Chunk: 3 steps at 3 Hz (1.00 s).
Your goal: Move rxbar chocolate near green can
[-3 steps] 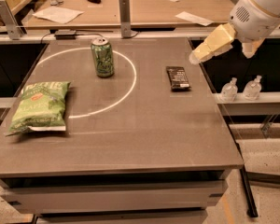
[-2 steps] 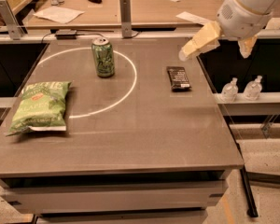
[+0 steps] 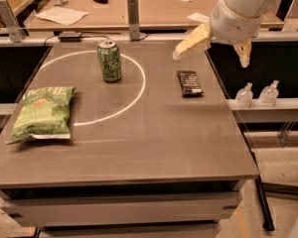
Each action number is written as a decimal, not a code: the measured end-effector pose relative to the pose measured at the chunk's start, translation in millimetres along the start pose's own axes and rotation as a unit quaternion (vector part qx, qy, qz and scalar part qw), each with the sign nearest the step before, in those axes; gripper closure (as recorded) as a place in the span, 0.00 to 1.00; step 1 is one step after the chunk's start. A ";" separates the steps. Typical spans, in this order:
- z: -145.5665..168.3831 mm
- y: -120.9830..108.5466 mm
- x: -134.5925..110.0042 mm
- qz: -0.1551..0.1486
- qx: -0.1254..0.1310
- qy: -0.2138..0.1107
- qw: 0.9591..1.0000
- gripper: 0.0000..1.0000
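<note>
The rxbar chocolate (image 3: 189, 83), a flat dark bar with pale lettering, lies on the right part of the grey table (image 3: 154, 148). The green can (image 3: 110, 60) stands upright at the back, to the left of the bar, inside a white circle painted on the table. My gripper (image 3: 209, 59) hangs in the air above the table's back right corner, just behind and above the bar. Its two pale fingers (image 3: 191, 42) are spread wide and hold nothing.
A large green chip bag (image 3: 42, 113) lies at the table's left edge. Two small clear bottles (image 3: 244, 94) stand on a ledge right of the table. A grey post (image 3: 133, 18) rises behind the can. A wooden desk with papers lies beyond.
My gripper has moved left, from beyond the table's right edge to over the back right corner, closer to the bar. The bar, can and bag have not moved.
</note>
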State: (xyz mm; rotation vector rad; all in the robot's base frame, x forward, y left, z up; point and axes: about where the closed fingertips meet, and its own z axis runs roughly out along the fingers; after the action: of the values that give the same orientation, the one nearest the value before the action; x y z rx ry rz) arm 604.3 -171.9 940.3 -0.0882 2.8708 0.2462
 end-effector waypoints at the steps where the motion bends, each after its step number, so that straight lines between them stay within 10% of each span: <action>1: 11.0 10.7 -1.8 -0.016 -0.018 -0.010 1.000 0.00; 3: 49.4 6.4 -4.4 -0.052 0.010 0.010 0.999 0.00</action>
State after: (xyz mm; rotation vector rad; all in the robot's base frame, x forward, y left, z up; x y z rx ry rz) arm 620.4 -156.7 895.4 -0.2368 2.8766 0.1962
